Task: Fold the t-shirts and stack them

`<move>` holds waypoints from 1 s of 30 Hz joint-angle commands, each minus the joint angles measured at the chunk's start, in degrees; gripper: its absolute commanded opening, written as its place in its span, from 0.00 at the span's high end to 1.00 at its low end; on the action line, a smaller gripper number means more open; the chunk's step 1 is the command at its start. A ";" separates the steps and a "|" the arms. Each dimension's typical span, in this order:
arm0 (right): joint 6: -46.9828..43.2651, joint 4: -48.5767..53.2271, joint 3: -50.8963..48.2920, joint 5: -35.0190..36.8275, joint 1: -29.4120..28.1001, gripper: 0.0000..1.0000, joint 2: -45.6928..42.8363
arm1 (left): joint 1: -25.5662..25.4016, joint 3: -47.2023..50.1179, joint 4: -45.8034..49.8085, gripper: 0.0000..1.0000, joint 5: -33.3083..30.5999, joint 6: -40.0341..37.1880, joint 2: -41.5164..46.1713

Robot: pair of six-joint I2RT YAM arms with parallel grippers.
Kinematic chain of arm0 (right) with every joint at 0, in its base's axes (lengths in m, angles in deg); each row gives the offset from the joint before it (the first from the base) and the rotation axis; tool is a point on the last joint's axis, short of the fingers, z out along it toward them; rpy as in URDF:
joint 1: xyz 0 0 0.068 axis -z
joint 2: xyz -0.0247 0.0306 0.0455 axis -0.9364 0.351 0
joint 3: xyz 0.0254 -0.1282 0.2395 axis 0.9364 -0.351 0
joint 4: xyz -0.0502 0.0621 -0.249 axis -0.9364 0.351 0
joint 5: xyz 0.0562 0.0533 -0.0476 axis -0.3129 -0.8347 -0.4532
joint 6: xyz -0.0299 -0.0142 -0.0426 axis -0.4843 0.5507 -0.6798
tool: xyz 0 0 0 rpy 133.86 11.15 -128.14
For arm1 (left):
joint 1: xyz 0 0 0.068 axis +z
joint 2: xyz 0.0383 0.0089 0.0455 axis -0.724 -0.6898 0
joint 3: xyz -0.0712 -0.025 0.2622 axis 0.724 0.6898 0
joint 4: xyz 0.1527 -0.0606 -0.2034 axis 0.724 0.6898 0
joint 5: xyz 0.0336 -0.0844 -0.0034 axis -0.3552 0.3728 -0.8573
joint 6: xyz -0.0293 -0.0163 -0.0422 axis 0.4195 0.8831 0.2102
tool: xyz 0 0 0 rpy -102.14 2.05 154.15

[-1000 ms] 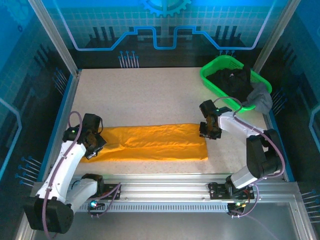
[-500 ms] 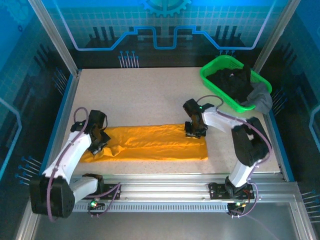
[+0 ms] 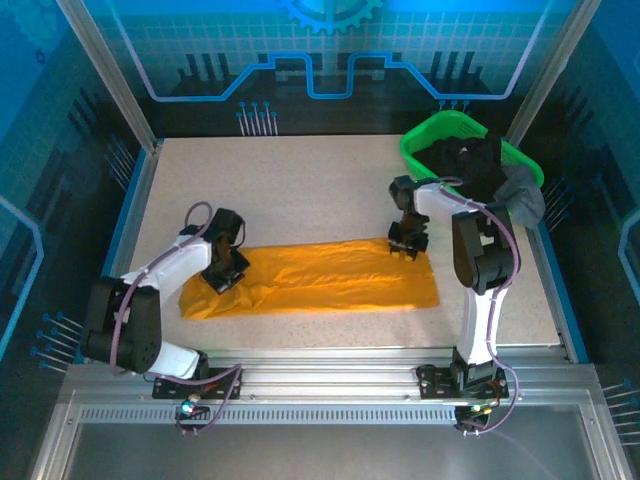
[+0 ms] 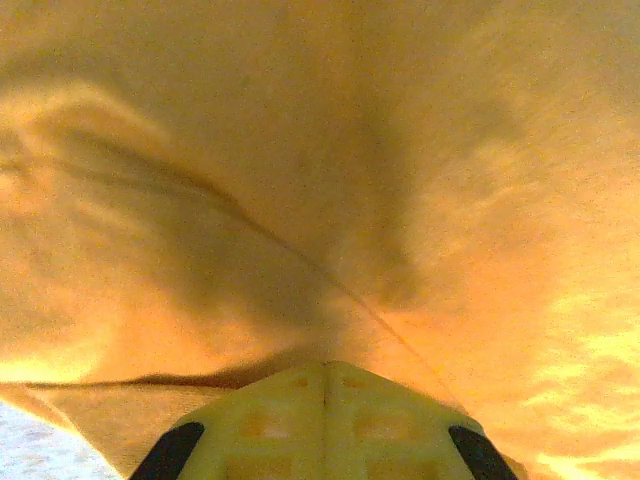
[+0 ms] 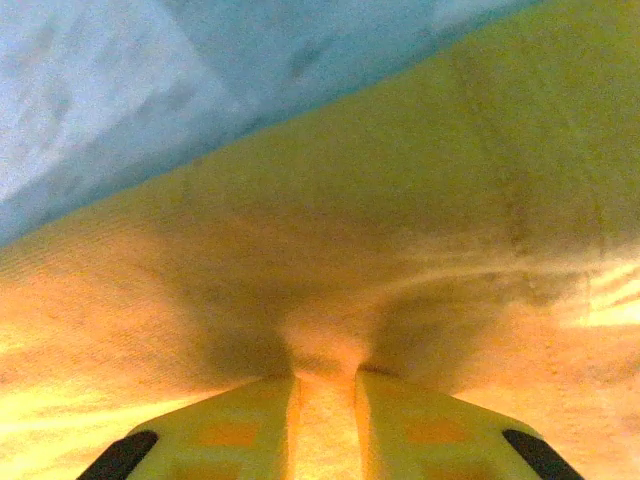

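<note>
Both claws, left claw and right claw, pinch the ends of the half-folded t-shirt; next, I think, one end must be carried over the other.

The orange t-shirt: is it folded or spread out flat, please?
Folded. The orange t-shirt lies as a long narrow band, no sleeves showing, a crease running lengthwise.

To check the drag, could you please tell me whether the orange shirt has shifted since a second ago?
Yes: the orange shirt has slid right, its right end now nearer the green basket.
</note>
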 commanded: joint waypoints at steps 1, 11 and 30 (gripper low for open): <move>-1.91 3.00 0.84 2.39 7.00 0.76 2.99 | -3.07 -4.32 -1.75 0.98 3.10 2.43 -2.87; -9.40 1.01 5.54 -0.31 8.99 0.68 2.74 | -10.37 -6.24 5.46 1.00 1.59 4.94 -2.12; -8.93 -4.71 -0.86 -3.23 -5.22 0.58 -6.40 | 8.15 -17.32 -3.36 0.61 3.64 -5.48 -12.23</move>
